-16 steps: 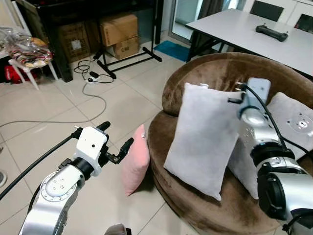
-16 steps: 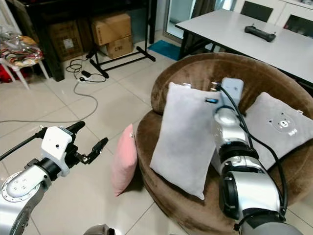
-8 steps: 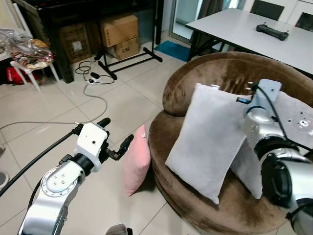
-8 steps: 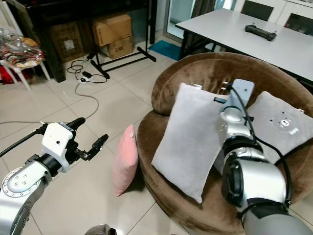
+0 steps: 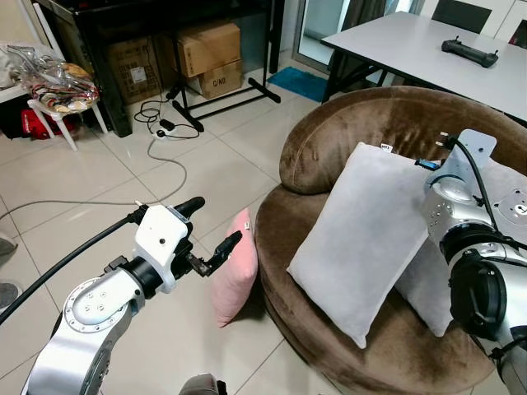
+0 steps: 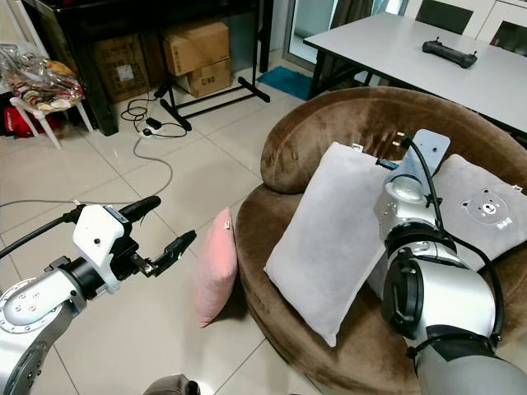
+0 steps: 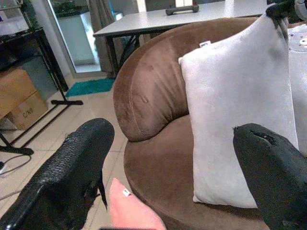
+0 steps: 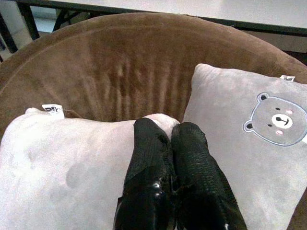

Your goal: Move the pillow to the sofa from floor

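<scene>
On the left we hold our left hand out low over the tiled floor, its two black fingers spread apart with nothing between them, and we judge it is set that way to take the pink pillow, the one thing here not yet on the sofa. That pillow stands on its edge on the floor, leaning against the front of the round brown sofa; it lies just beyond and slightly below our left fingertips, close but apart from them, and in the left wrist view only its pink corner peeks up between the open fingers. To grasp it we would probably need to reach lower and a little forward so the fingers straddle its top edge. Further right, a large grey pillow stands tilted on the sofa seat, propped up by its upper corner, which our right hand pinches with its fingers pressed together on the fabric. We take that grip to be pulling the pillow to the right, towards the bear pillow. Just beside it on the right, a second grey pillow with a bear face leans against the sofa back, touching the first. Behind the sofa stands a white table.
</scene>
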Motion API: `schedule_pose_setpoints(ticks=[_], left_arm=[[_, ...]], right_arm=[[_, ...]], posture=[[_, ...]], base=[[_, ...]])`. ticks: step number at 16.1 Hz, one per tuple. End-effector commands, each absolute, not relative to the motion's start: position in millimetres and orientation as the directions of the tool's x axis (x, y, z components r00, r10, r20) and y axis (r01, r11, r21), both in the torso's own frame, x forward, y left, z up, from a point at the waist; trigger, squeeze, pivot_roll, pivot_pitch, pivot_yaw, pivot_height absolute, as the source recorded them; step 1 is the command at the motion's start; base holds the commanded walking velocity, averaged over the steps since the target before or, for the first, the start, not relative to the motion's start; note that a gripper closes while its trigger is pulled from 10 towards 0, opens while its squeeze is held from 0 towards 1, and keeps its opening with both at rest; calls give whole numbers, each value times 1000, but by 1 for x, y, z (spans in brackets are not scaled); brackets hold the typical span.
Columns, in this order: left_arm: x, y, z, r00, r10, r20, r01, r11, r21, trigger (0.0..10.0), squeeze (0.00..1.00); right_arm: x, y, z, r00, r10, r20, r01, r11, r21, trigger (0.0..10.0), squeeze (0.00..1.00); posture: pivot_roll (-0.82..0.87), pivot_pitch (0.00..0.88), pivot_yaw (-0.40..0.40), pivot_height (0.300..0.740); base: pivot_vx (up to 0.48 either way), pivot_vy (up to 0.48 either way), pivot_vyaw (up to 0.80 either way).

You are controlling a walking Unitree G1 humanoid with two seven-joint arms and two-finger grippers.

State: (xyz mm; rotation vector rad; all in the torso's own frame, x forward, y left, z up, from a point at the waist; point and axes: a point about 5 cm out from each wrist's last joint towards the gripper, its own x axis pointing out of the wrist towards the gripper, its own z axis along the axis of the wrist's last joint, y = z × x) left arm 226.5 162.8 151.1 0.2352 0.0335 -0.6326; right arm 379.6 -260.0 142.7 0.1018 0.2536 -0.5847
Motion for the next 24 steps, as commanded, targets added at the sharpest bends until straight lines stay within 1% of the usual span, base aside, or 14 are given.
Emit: schedule_pose_setpoints(ticks=[1, 3, 7, 10, 11, 12, 13, 14, 15, 16, 17, 22, 23, 24], left_arm=[[225, 163, 154, 803, -587, -102, 594, 776, 213, 10000, 0], [226, 165, 156, 804, -586, -103, 593, 776, 213, 10000, 0], [229, 162, 156, 801, -590, -99, 596, 774, 213, 10000, 0], [230, 157, 155, 790, -605, -98, 611, 765, 203, 10000, 0], [230, 157, 155, 788, -607, -98, 613, 764, 201, 10000, 0], [227, 153, 156, 773, -627, -99, 633, 751, 188, 10000, 0], [224, 149, 157, 748, -657, -91, 662, 731, 164, 10000, 0], [220, 147, 158, 723, -685, -87, 690, 712, 127, 10000, 0], [214, 144, 160, 683, -726, -86, 731, 678, 79, 10000, 0], [211, 143, 159, 660, -745, -95, 751, 658, 58, 10000, 0], [209, 142, 156, 642, -759, -108, 766, 641, 42, 10000, 0], [214, 144, 155, 657, -744, -121, 754, 654, 67, 10000, 0], [216, 145, 155, 666, -736, -121, 746, 662, 75, 10000, 0], [218, 148, 155, 687, -717, -120, 727, 681, 87, 10000, 0]], right_arm=[[388, -265, 171, 823, -543, -168, 560, 825, 80, 10000, 0], [392, -270, 189, 830, -543, -126, 557, 815, 158, 10000, 0], [391, -281, 201, 812, -575, -101, 583, 797, 155, 10000, 0], [387, -281, 184, 800, -579, -160, 595, 800, 82, 10000, 0], [386, -280, 181, 800, -577, -168, 594, 801, 76, 10000, 0], [383, -279, 169, 791, -574, -210, 598, 799, 68, 10000, 0], [379, -281, 159, 763, -591, -260, 631, 768, 107, 10000, 600], [378, -281, 158, 761, -591, -267, 635, 764, 118, 10000, 910], [378, -281, 158, 764, -590, -260, 631, 769, 109, 10000, 914], [379, -280, 160, 769, -587, -253, 627, 771, 116, 10000, 1000], [380, -280, 162, 773, -585, -246, 624, 771, 128, 10000, 1000], [381, -284, 171, 775, -592, -222, 628, 761, 163, 10000, 1000], [382, -285, 173, 782, -587, -211, 620, 767, 162, 10000, 1000], [384, -283, 177, 808, -562, -180, 588, 791, 171, 10000, 1000]], posture=[[133, 61, -37, 740], [131, 57, -35, 740], [123, 49, -32, 740], [117, 43, -29, 740], [117, 43, -29, 740], [127, 45, -29, 740], [129, 45, -29, 740], [130, 46, -29, 740], [129, 45, -27, 740], [128, 43, -25, 740], [125, 41, -22, 740], [118, 26, -19, 740], [116, 21, -20, 740], [114, 13, -20, 740]], base=[[0, 0, 0], [0, 0, 0], [0, 0, 0], [0, 0, 0], [0, 0, 0], [0, 0, 0], [0, 0, 0], [0, 0, 0], [0, 0, 0], [0, 0, 0], [0, 0, 0], [0, 0, 0], [0, 0, 0], [0, 0, 0]])
